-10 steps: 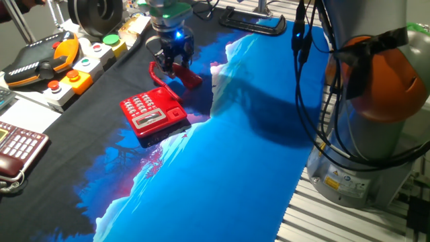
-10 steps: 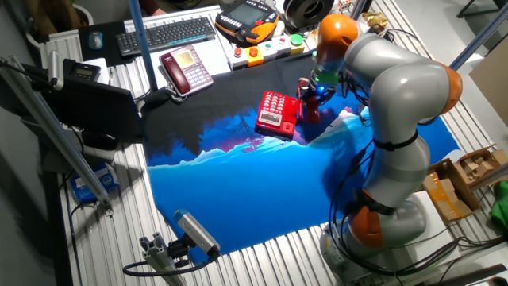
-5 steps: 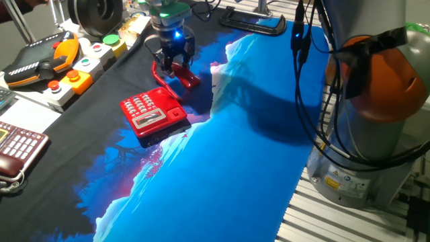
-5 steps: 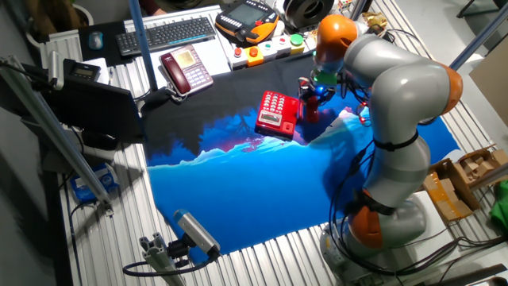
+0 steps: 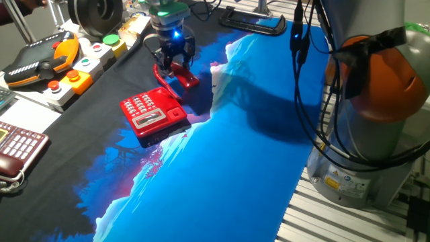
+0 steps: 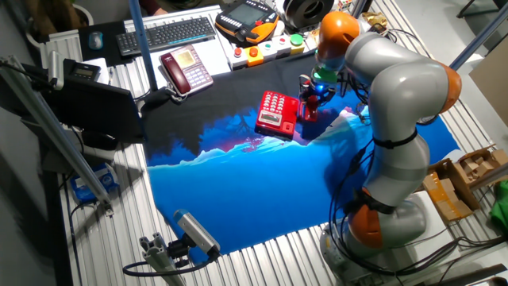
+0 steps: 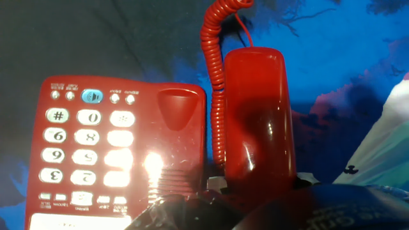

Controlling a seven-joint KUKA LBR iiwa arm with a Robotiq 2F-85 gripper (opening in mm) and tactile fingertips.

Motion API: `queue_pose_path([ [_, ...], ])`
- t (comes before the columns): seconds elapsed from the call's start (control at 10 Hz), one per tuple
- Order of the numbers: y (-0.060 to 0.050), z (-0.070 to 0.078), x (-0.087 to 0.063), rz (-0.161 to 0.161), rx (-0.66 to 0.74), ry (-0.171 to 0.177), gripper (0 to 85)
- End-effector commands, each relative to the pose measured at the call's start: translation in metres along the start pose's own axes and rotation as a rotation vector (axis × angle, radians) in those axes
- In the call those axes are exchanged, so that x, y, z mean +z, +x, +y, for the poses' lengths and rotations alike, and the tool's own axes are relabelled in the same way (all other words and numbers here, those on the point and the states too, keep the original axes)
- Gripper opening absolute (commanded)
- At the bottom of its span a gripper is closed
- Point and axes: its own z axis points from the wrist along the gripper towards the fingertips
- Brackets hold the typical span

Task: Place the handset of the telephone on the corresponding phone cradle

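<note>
The gripper (image 5: 173, 65) was clamped on the handset (image 7: 257, 118), held off the table. The phone cradle (image 7: 177, 121) lay just beside it, its long axis parallel to the handset's.

A blue and black cloth (image 5: 222, 168) is covering most of the table (image 6: 262, 254), and the table's ribbed metal top is showing at its edges. A black keyboard (image 6: 167, 33) is lying at the far edge. A dark red phone (image 6: 186, 67) is sitting near it. An orange and black control pad (image 5: 40, 60) is resting by a box of colored buttons (image 5: 84, 64). A cardboard box (image 6: 464, 179) is sitting off one side.
</note>
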Motion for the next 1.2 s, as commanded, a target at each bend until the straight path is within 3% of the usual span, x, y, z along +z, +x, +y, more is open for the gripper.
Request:
queue_pose_path([
  [0.0,0.001,0.004,-0.001,0.001,0.006,0.002,0.7],
  [0.4,0.007,0.027,0.005,0.001,0.046,0.000,0.7],
  [0.6,0.011,0.033,0.015,0.015,0.051,-0.026,0.7],
  [1.1,0.014,0.050,0.026,0.014,0.057,-0.033,0.7],
])
